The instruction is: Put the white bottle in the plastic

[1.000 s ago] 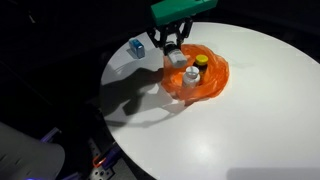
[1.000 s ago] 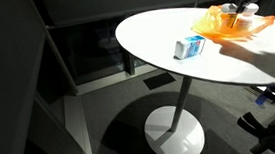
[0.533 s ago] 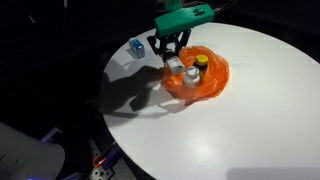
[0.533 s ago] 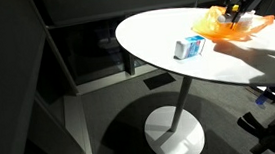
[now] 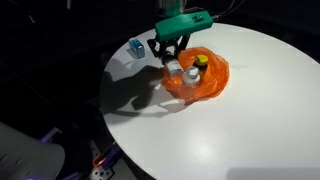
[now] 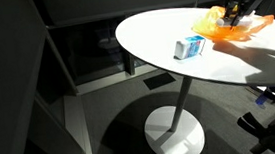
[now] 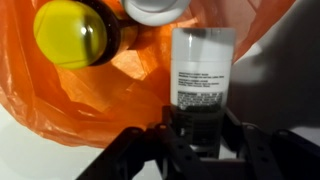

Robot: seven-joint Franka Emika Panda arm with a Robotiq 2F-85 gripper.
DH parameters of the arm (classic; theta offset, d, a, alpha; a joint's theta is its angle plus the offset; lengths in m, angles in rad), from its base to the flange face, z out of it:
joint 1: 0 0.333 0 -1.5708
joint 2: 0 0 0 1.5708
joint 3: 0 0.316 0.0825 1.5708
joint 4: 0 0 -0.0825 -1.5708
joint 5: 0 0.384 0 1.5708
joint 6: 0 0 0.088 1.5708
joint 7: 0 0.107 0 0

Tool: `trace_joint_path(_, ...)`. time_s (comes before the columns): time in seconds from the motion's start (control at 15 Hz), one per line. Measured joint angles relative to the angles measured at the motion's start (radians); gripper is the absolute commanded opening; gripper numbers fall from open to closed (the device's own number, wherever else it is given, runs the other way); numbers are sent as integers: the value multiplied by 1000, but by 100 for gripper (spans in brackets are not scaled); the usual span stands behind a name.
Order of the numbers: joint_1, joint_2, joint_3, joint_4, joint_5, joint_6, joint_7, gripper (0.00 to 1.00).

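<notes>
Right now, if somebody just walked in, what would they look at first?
Probably the bright orange plastic on the round white table, with a yellow-capped bottle and a white bottle standing on it. The pincer holds another white container next to the white bottle. A small blue-and-white box sits apart.
</notes>
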Motion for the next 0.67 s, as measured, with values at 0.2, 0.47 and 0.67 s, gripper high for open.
trace_joint_path(0.2, -13, 0, 0, -2, 14, 0, -7, 25)
trace_joint_path(0.47, -30, 0, 0, -3, 21, 1, -9, 25)
trace_joint_path(0.67, -39, 0, -1, -5, 25, 2, -9, 76)
